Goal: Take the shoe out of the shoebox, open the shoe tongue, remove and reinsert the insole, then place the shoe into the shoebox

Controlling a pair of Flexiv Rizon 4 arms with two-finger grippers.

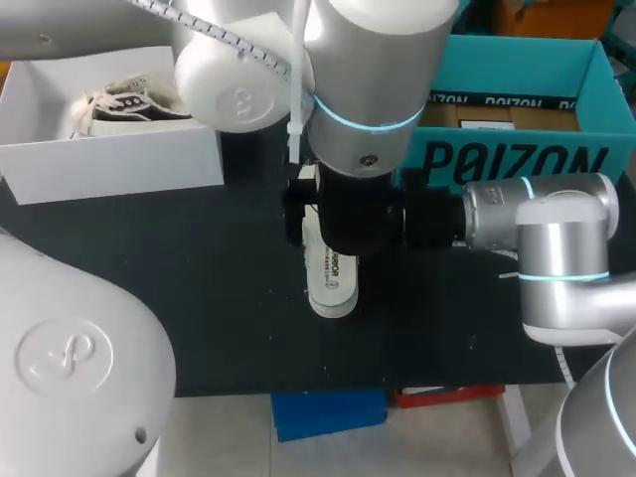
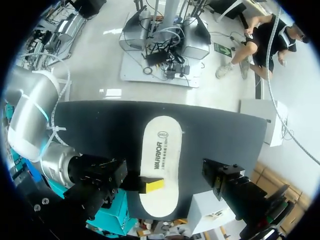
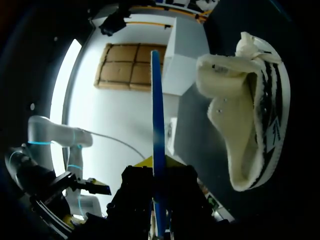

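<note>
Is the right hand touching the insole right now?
Touching. The right wrist view shows the insole edge-on, pinched between the fingers of the right hand.

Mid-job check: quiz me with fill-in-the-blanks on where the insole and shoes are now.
The insole is pinched by my ___ arm's gripper. The shoe ahead of that gripper rests on the ___ table. Another shoe sits in the ___ shoebox. Missing: right; black; white.
</note>
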